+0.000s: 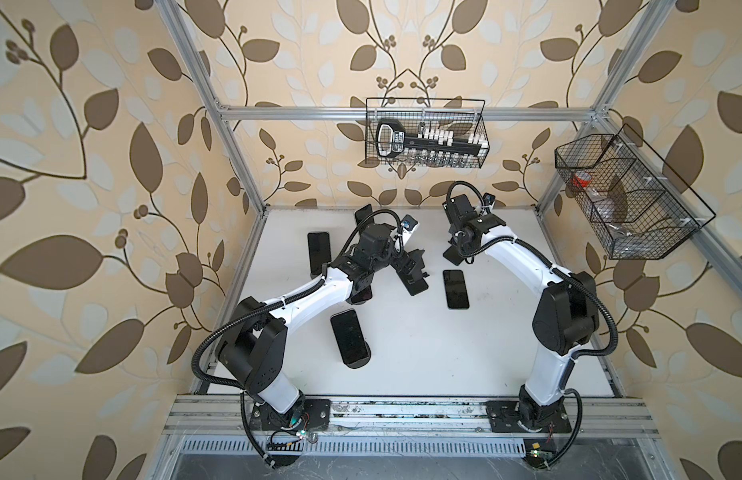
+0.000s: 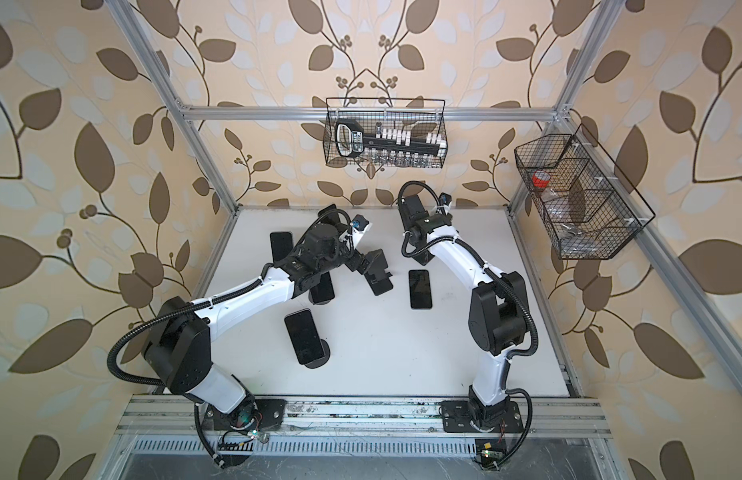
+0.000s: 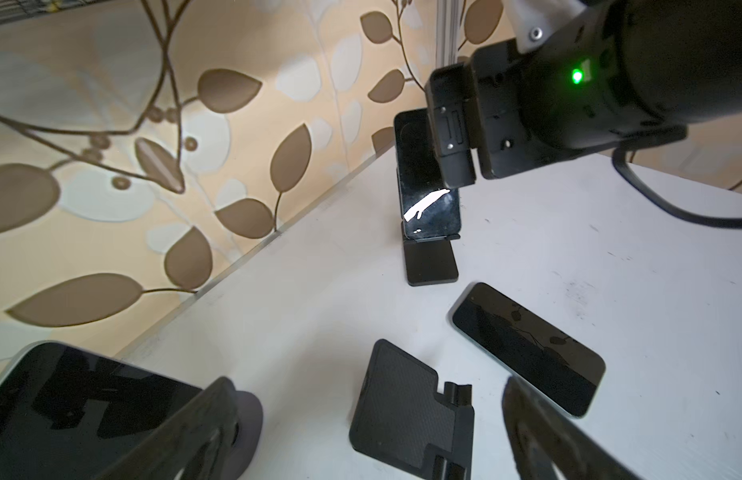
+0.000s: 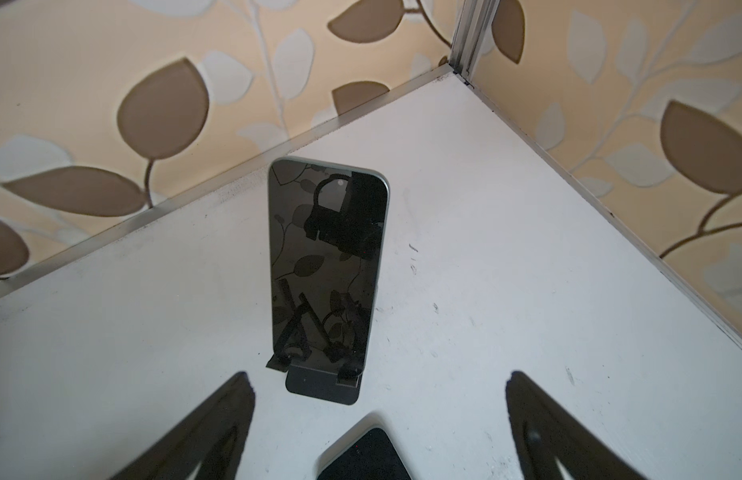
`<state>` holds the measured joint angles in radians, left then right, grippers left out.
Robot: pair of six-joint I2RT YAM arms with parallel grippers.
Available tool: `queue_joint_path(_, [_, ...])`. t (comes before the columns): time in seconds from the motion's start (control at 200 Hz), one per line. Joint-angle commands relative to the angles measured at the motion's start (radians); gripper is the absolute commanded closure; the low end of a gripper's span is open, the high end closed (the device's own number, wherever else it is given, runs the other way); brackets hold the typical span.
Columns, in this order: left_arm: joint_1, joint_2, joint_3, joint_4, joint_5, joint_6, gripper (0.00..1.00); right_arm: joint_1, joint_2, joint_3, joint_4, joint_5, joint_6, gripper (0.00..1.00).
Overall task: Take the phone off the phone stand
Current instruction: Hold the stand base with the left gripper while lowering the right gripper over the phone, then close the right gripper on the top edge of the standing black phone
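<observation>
Right gripper (image 4: 377, 376): nearest our wrist lens. Jaws wide apart, nothing held, aimed at the item below.

Phone (image 4: 325, 266): dark screen, leaning back in its phone stand (image 4: 321, 388), lower edge caught by two small lips. It stands near the back corner of the table (image 4: 506, 249). We are short of it, not touching.

Step, as we judge it: approach, with the grasp not yet made. The next move calls for us to go forward and straddle the phone's long edges above the lips. We then close and lift up and out rather than pull forward.

Left gripper (image 3: 367, 384): likewise wide and empty, above an empty stand (image 3: 406, 407).

Around:
- flat phone (image 4: 363, 457), lying just before the phone stand, beneath our right fingers
- round-base phone (image 1: 350, 336), propped nearer the arm bases
- left-side phone (image 1: 318, 249), beside the left arm

In the way: the flat phone limits a low approach, and the light phone stand may rise with the phone.
</observation>
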<state>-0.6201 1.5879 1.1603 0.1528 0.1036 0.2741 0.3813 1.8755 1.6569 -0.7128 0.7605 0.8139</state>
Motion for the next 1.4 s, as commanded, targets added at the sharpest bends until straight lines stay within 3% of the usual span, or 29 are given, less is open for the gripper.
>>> queue_joint_path(0.0, [0.009,-0.017,0.020,0.014,0.055,0.019,0.01,0.000,0.032,0.016,0.002,-0.006,-0.009,0.05])
queue_joint_path(0.835, [0.006,-0.110,-0.062,0.054,-0.007,0.002,0.01,-0.009,0.280,0.317,-0.218,0.075,0.174,0.01])
queue_joint_path(1.4, [0.006,-0.105,-0.071,0.061,-0.030,0.005,0.01,-0.032,0.378,0.415,-0.217,0.009,0.138,0.00])
